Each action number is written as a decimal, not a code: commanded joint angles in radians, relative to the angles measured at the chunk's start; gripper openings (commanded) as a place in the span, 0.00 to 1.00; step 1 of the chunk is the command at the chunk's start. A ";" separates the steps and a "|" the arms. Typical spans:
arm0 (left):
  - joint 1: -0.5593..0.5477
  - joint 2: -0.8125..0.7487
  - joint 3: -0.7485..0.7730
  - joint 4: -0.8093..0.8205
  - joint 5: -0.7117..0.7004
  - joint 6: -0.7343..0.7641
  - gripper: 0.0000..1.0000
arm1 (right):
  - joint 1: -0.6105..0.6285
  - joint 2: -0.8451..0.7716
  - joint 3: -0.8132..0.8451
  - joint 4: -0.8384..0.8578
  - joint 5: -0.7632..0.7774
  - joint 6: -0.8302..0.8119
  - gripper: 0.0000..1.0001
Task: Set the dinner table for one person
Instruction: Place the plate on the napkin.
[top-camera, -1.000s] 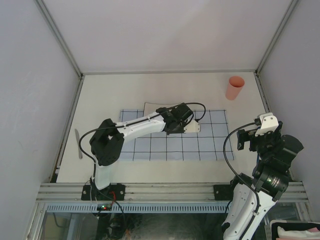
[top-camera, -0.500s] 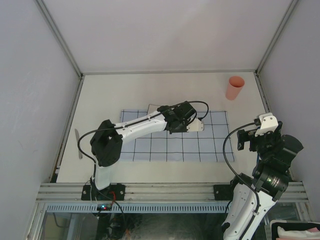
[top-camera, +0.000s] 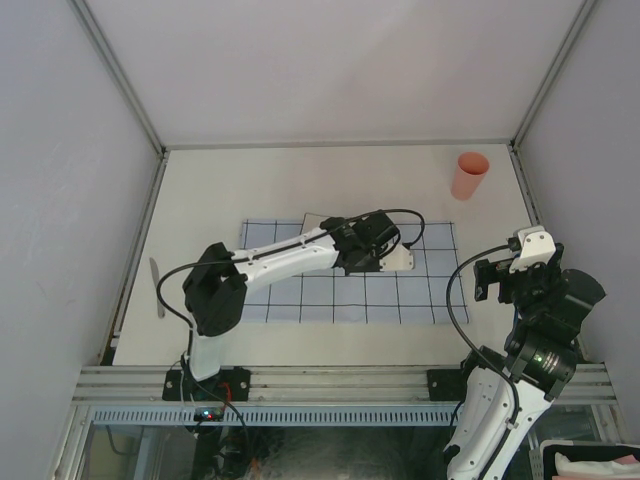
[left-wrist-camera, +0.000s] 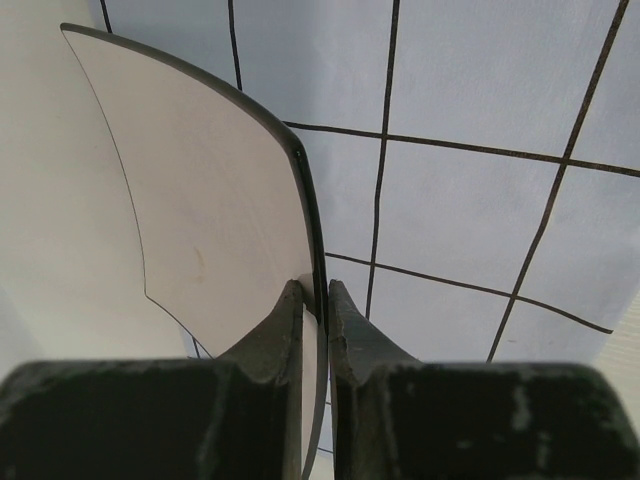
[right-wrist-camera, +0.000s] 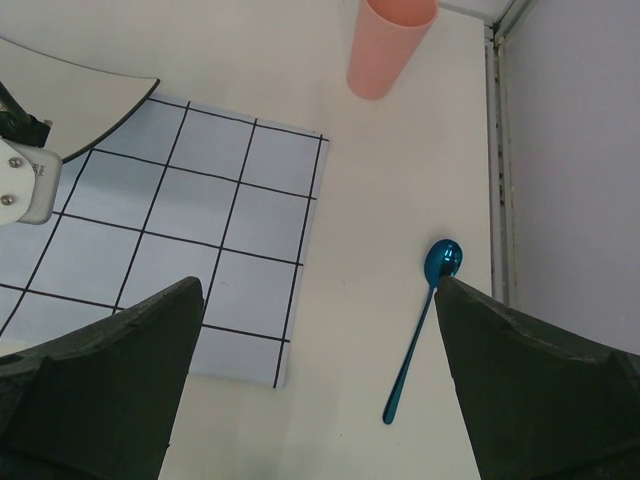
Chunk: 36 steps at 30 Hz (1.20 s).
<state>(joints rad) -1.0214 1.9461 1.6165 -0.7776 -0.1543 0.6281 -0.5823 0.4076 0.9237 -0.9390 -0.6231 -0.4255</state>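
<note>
Two claws work over the large, flat, off-white rectangular dinner table (top-camera: 250, 180), which lies with its long axis running left to right between grey rails and pale walls, both claws above it. On its middle lies a light-blue cloth with a dark grid (top-camera: 340, 295), its long side also left to right.

The left claw (left-wrist-camera: 315, 290) reaches out over the far part of the cloth. Its jaws stand narrow, pinching the rim of a pale flat plate with a thin dark edge (left-wrist-camera: 210, 200), one finger on each face. The plate spreads away from the fingertips toward the far left, over the cloth's far edge. Whether it touches the cloth I cannot tell.

The right claw (right-wrist-camera: 320, 285) hangs above the near right part of the table with its jaws wide apart, holding nothing.

A salmon-pink plastic cup (top-camera: 469, 176) stands in the far right corner. A shiny blue metal spoon (right-wrist-camera: 420, 330) lies on bare table just right of the cloth, bowl toward the far side. A slim grey piece of cutlery (top-camera: 157, 288) lies by the left rail, its length running near to far.
</note>
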 joint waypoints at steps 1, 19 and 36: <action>-0.019 -0.035 0.074 -0.030 0.028 -0.035 0.00 | -0.004 -0.005 0.000 0.027 0.005 -0.010 1.00; -0.055 -0.071 0.090 -0.090 0.005 -0.094 0.00 | -0.004 -0.008 -0.010 0.038 -0.007 0.002 1.00; -0.078 0.012 0.040 -0.069 0.044 -0.155 0.00 | -0.004 -0.006 -0.011 0.046 -0.011 0.008 1.00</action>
<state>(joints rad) -1.0782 1.9553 1.6653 -0.8665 -0.1719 0.5259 -0.5823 0.4068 0.9112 -0.9340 -0.6277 -0.4240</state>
